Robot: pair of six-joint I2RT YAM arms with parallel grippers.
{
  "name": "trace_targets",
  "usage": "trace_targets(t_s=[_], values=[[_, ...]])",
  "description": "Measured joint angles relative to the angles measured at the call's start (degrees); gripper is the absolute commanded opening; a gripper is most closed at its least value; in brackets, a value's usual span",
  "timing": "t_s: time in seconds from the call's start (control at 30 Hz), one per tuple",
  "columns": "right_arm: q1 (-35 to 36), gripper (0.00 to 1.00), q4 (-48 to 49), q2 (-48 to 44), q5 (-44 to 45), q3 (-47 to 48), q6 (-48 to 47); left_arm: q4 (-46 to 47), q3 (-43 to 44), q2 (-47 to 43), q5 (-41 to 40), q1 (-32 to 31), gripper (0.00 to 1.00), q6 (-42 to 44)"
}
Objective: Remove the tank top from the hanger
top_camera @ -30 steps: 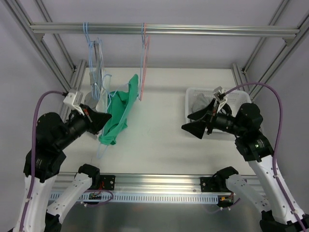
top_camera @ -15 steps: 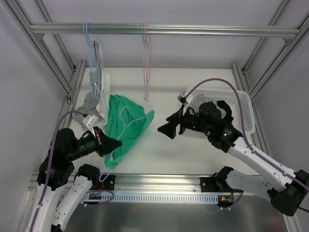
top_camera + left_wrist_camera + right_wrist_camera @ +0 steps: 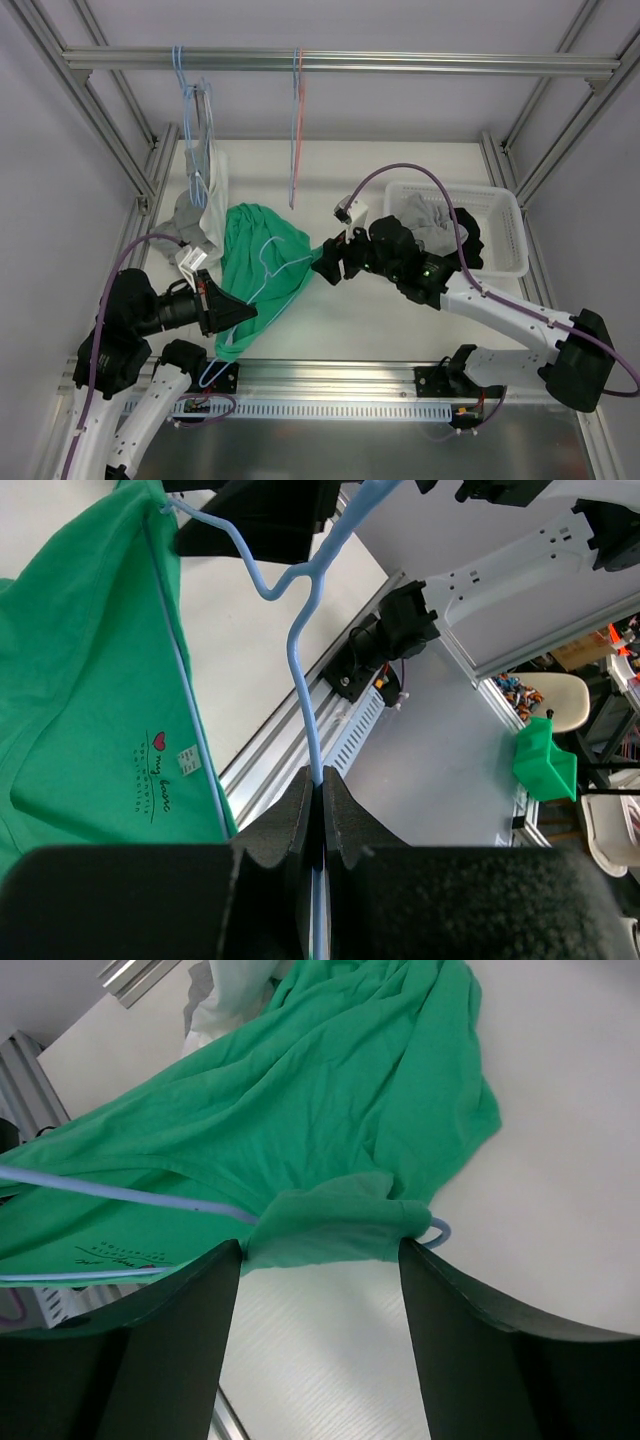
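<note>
From above, the white slatted basket (image 3: pixel 470 187) on the right of the table (image 3: pixel 400 160) holds a crumpled grey cloth (image 3: pixel 428 215). The green tank top (image 3: pixel 262 262) hangs above the table left of centre, with the light blue wire hanger (image 3: pixel 268 255) threaded through it. My left gripper (image 3: pixel 235 312) is at its near edge and my right gripper (image 3: pixel 325 265) at its right corner. A pale grey garment (image 3: pixel 200 212) hangs from blue hangers (image 3: pixel 188 95) on the aluminium rail (image 3: pixel 400 62), beside a pink and blue hanger (image 3: pixel 296 130). At my left wrist, my fingers (image 3: pixel 300 815) are pinched tight on the thin hanger wire (image 3: pixel 300 640), which rises and bends into its hook. The tank top (image 3: pixel 80 680) is soft knit with a small printed heart label (image 3: pixel 160 752). At my right wrist, my black fingers (image 3: pixel 180 1340) stand wide apart, straddling a folded strap (image 3: pixel 330 1222) of the tank top (image 3: pixel 330 1090). The hanger's rounded end (image 3: pixel 438 1232) pokes out of the fold. I cannot tell whether my pads press the cloth.
</note>
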Motion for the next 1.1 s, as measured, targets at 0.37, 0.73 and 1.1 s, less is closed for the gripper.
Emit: trace_targets(t_s=[0.37, 0.73, 1.1], values=[[1.2, 0.19, 1.2, 1.8, 4.6, 1.7, -1.4, 0.2, 3.4, 1.1, 1.4, 0.0, 0.00, 0.0], [1.4, 0.00, 1.2, 2.3, 9.0, 2.6, -0.7, 0.2, 3.4, 1.6, 2.1, 0.0, 0.00, 0.1], [-0.1, 0.00, -1.3, -1.9, 22.3, 2.6, 1.4, 0.5, 3.4, 3.5, 2.1, 0.0, 0.00, 0.4]])
